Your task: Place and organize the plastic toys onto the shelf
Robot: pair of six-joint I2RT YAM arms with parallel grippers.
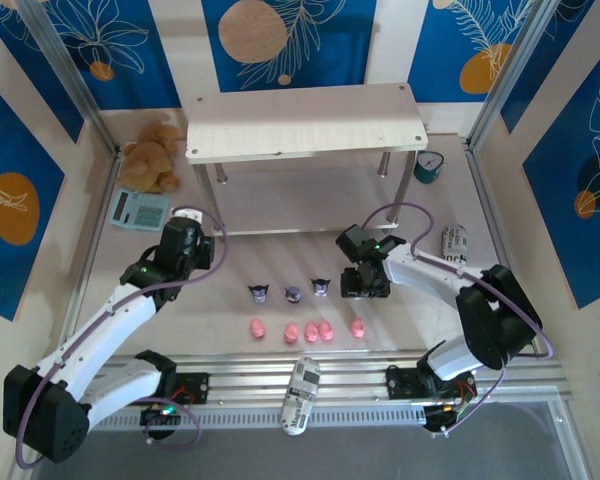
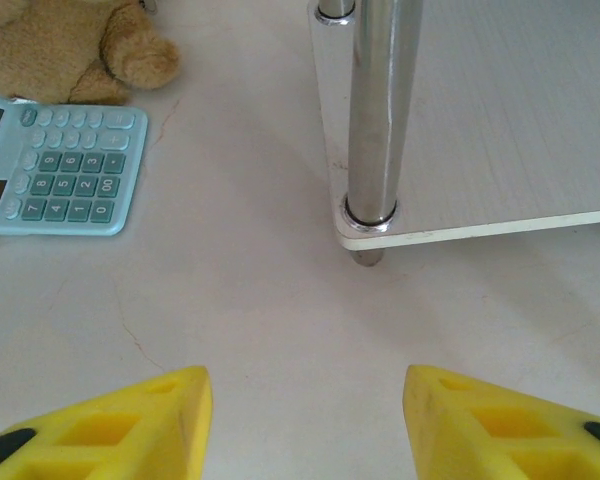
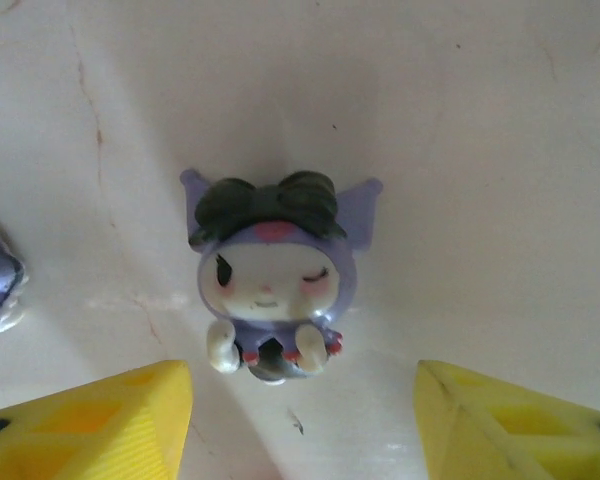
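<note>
right gripper [image 3: 302, 405] part-open, clear of purple figurine [image 3: 272, 290]; left gripper [image 2: 306, 405] part-open, empty

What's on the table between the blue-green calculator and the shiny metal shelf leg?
Nothing. In the left wrist view, the pale tabletop is bare between the teal plastic calculator and the silver metal shelf leg.

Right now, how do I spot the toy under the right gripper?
Start at the white shelf. In front of it, purple figurines stand in a row beyond the pink pigs. The rightmost figurine sits below the right gripper's yellow fingers, winking under a dark bow.
</note>
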